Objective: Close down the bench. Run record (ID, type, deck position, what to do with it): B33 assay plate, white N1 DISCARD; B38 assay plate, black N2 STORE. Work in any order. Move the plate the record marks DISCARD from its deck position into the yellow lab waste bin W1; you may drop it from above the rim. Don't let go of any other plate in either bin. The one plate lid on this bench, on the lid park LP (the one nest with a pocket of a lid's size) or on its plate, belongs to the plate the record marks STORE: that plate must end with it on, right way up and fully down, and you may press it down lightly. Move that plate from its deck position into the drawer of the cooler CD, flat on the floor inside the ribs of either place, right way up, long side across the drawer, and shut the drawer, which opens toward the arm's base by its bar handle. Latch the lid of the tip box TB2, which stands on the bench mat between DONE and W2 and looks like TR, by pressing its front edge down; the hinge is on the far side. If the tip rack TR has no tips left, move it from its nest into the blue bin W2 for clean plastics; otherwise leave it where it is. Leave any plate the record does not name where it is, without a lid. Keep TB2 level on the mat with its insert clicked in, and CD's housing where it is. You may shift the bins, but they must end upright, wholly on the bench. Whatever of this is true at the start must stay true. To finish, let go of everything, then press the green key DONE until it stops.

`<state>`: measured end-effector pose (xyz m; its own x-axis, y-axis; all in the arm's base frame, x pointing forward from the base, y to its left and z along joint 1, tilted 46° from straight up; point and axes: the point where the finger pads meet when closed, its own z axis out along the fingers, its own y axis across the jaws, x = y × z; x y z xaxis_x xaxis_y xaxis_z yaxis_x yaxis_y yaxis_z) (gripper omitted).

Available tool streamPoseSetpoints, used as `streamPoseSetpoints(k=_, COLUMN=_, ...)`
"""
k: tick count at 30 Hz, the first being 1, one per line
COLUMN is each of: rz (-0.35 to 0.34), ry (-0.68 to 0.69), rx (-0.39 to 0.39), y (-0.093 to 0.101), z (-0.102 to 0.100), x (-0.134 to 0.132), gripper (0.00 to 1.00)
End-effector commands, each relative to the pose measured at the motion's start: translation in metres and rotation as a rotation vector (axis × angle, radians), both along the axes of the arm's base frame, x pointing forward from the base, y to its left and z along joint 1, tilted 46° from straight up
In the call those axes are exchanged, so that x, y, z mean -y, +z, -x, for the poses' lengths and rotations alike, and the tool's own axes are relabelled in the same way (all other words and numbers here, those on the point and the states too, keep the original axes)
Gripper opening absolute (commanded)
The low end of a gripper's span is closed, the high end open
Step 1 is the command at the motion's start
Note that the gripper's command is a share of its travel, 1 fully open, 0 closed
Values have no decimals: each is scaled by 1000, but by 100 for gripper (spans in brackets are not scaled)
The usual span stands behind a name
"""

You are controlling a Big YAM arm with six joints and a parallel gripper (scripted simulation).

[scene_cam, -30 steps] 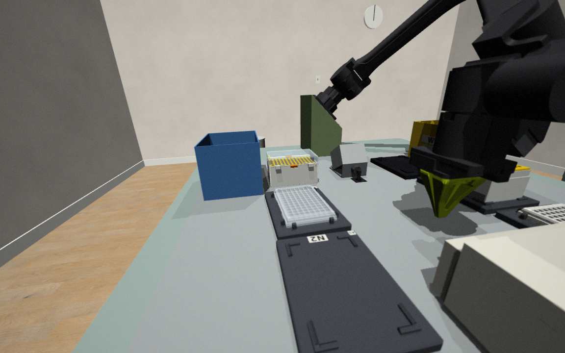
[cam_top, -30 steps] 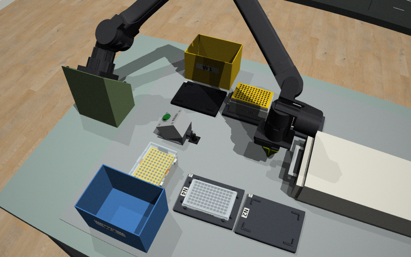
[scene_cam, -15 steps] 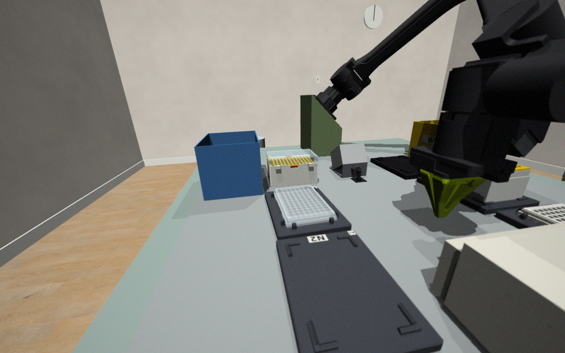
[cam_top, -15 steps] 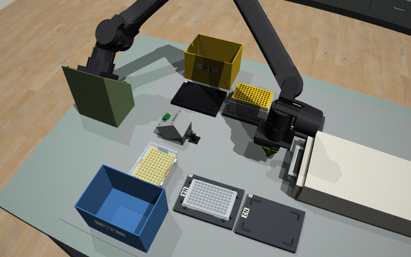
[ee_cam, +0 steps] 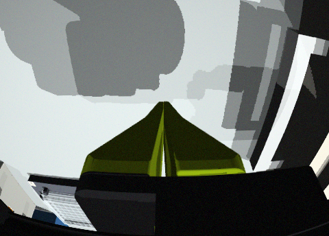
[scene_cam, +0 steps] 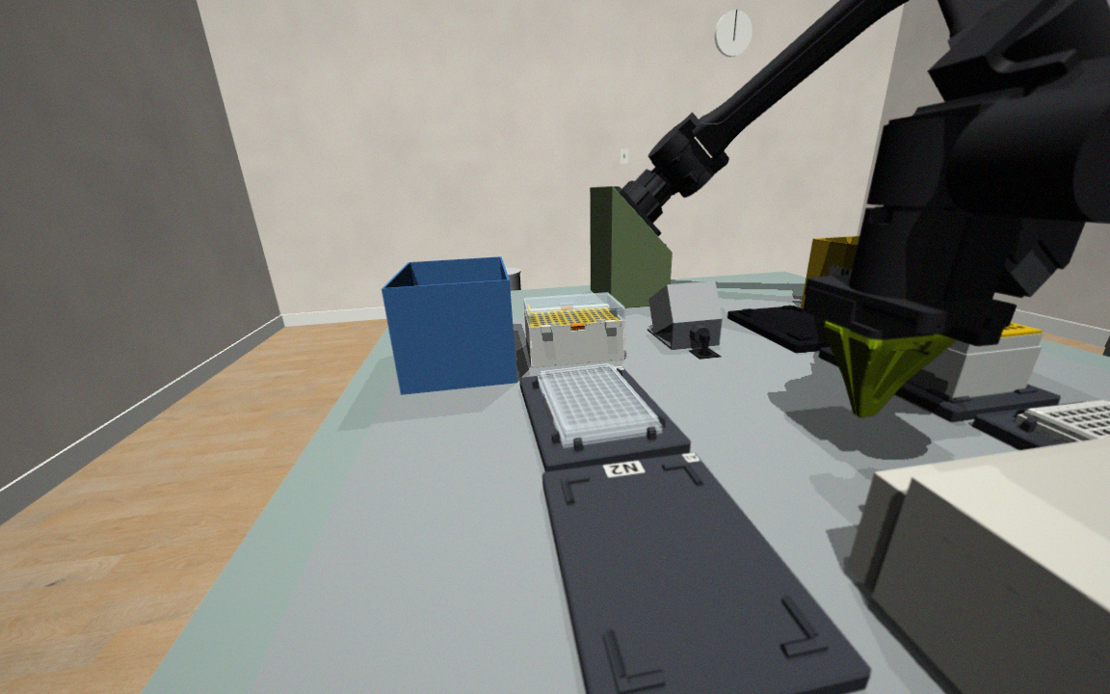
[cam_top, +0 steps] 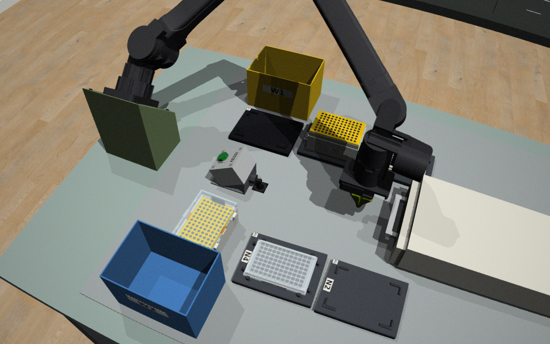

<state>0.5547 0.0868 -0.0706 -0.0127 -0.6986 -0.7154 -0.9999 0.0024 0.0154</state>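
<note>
My gripper [cam_top: 360,204] [scene_cam: 865,411] [ee_cam: 163,110] is shut and empty. It hangs just above the bench, close beside the bar handle [cam_top: 393,215] of the cooler CD's [cam_top: 491,239] [scene_cam: 1042,552] drawer. The nest N2 [cam_top: 360,299] [scene_cam: 671,570] is bare, and no black plate shows. A white plate [scene_cam: 1094,418] lies on a nest behind the cooler; the arm hides it in the top view. The tip rack TR [cam_top: 339,126] stands next to the yellow bin W1 [cam_top: 285,81]. The tip box TB2 [cam_top: 205,220] [scene_cam: 574,332] stands beside the blue bin W2 [cam_top: 161,274] [scene_cam: 451,332]. The green DONE key [cam_top: 222,156] is in the middle of the bench.
A clear plate [cam_top: 280,266] [scene_cam: 595,402] lies on nest N4. A bare black nest [cam_top: 266,130] lies in front of W1. The arm's green base block [cam_top: 133,128] stands at the back left.
</note>
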Motion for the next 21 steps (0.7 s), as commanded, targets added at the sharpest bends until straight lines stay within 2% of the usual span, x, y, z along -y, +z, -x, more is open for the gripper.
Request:
streamPoseSetpoints(k=1, rz=6, ry=-28, rx=73, y=33, z=-24, x=26, gripper=0)
streamPoseSetpoints(k=21, rz=8, ry=-28, rx=78, y=51, z=-25, x=44, gripper=0)
